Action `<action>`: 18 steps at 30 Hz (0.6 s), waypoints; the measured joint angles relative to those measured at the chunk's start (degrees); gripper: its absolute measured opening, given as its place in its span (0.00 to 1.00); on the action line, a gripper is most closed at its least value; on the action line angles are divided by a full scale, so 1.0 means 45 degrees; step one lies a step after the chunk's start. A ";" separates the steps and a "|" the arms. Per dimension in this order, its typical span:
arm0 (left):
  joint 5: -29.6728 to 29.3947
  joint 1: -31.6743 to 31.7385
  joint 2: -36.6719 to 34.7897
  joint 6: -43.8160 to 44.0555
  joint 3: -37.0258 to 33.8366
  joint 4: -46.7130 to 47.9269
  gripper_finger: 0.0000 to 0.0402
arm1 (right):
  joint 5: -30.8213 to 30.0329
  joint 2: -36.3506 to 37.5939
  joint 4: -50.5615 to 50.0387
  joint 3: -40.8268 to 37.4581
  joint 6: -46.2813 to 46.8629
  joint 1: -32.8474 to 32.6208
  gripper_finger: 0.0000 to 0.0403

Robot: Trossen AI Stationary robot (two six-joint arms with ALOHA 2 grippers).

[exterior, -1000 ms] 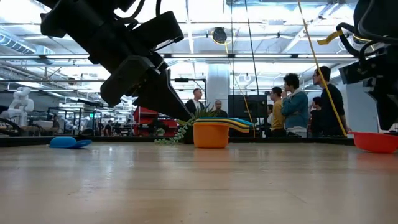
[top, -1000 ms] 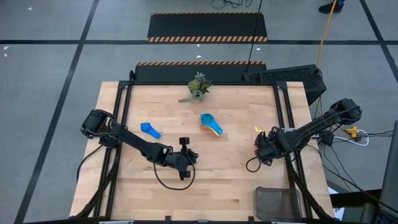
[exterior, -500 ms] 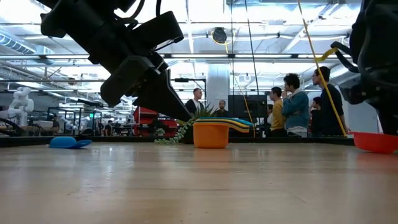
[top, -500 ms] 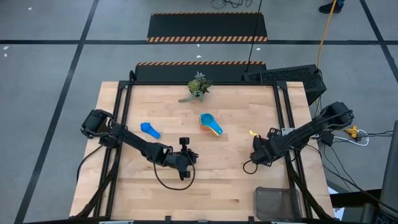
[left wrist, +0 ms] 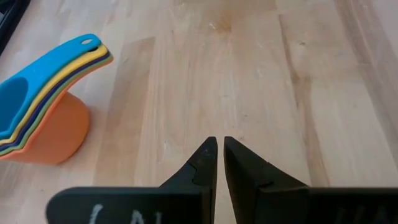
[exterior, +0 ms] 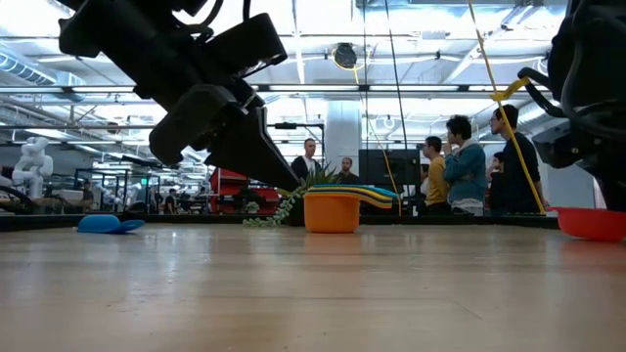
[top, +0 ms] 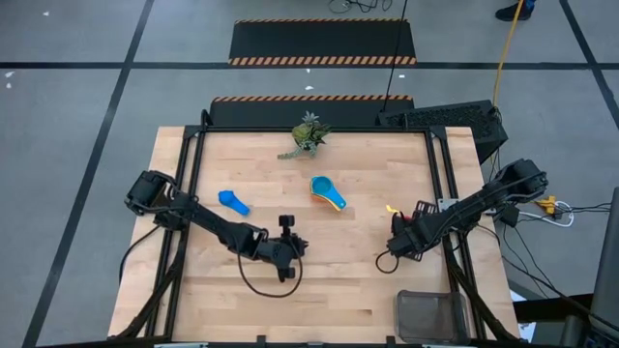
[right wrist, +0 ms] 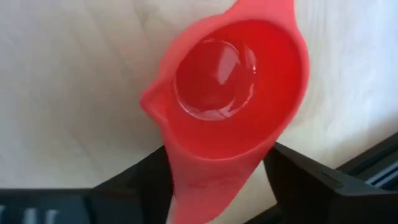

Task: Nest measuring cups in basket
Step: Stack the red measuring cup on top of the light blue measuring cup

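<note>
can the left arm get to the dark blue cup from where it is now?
Probably yes. The left gripper hangs shut near the table's middle, and the dark blue cup lies alone on bare wood beside that arm's forearm, nothing between them. The stacked cups sit well off to the other side.

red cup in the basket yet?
No. In the high view the basket holds nothing, and the right wrist view shows the red cup on the wooden table.

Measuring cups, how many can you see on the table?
At least 7: a nested stack showing five mid-table, a dark blue one left, a red one at the right end effector.
</note>
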State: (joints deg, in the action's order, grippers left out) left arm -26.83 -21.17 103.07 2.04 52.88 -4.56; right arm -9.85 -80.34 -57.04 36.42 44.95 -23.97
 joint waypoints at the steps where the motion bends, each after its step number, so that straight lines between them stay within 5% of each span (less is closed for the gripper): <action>1: 0.0000 -0.0016 0.0000 0.0000 0.0000 0.0000 0.08 | 0.0022 0.0000 0.0081 -0.0005 0.0000 0.0000 0.51; 18: 0.0000 -0.0015 0.0000 -0.0005 0.0000 -0.0005 0.08 | -0.0116 -0.0005 0.1168 -0.0024 0.0448 -0.0001 0.13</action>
State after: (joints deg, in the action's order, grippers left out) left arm -26.83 -21.23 103.07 2.02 52.88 -4.58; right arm -10.37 -80.36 -51.79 36.32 46.97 -23.97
